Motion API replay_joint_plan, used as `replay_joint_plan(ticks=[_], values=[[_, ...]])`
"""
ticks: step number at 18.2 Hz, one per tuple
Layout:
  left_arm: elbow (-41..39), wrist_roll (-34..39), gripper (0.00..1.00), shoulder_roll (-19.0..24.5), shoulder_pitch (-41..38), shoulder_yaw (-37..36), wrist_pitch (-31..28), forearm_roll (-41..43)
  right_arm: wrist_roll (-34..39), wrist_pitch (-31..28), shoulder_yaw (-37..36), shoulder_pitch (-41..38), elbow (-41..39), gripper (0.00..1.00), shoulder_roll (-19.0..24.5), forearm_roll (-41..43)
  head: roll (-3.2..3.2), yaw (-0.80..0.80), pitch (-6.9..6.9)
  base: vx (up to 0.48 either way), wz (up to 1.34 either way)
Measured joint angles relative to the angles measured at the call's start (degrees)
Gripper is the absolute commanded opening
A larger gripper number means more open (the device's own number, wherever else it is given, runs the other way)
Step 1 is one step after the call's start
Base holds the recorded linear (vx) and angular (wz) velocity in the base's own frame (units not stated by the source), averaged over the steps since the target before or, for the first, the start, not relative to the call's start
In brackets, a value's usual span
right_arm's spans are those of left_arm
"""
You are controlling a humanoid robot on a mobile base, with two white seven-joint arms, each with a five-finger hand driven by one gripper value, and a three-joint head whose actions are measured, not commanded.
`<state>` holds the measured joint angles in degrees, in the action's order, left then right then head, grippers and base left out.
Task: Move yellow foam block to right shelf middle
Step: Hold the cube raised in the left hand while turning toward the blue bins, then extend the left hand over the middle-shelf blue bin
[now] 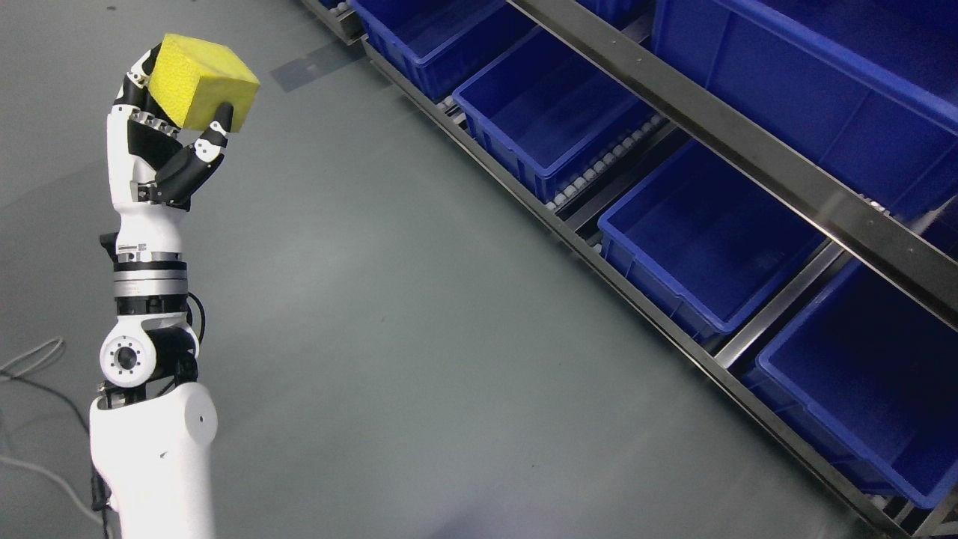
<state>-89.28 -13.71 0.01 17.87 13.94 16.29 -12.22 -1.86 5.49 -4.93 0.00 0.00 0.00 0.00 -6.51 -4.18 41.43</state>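
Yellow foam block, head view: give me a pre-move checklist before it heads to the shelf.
1. Grasp: left hand closed on the yellow foam block, thumb on its near face. Ok.
2. Block clear of floor and rack: held up high, nothing touching it. Ok.
3. Path to the right: open grey floor between arm and shelf rack. Ok.
4. Landing spot: blue bins on the rack look empty. Ok.
5. Which level counts as middle: the rack shows only in part. Cannot tell.
6. Cables on the floor by the arm's base: snag risk. Cannot tell.
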Motion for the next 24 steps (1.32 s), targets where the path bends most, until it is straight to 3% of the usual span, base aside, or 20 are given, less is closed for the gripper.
replay_joint_plan(ticks=[15, 24], values=[[-2.6, -0.1, 0.36, 0.0, -2.6, -2.1, -1.1, 0.0, -0.1, 0.0, 0.0, 0.0, 0.0, 1.0, 0.0, 0.0, 0.0, 0.0, 0.0, 0.424, -0.27], [-6.1, -4.8, 0.37, 0.0, -3.0, -4.8, 1.5, -0.1, -0.1, 0.0, 0.0, 0.0, 0.0, 1.0, 0.0, 0.0, 0.0, 0.0, 0.0, 0.184, -0.2]])
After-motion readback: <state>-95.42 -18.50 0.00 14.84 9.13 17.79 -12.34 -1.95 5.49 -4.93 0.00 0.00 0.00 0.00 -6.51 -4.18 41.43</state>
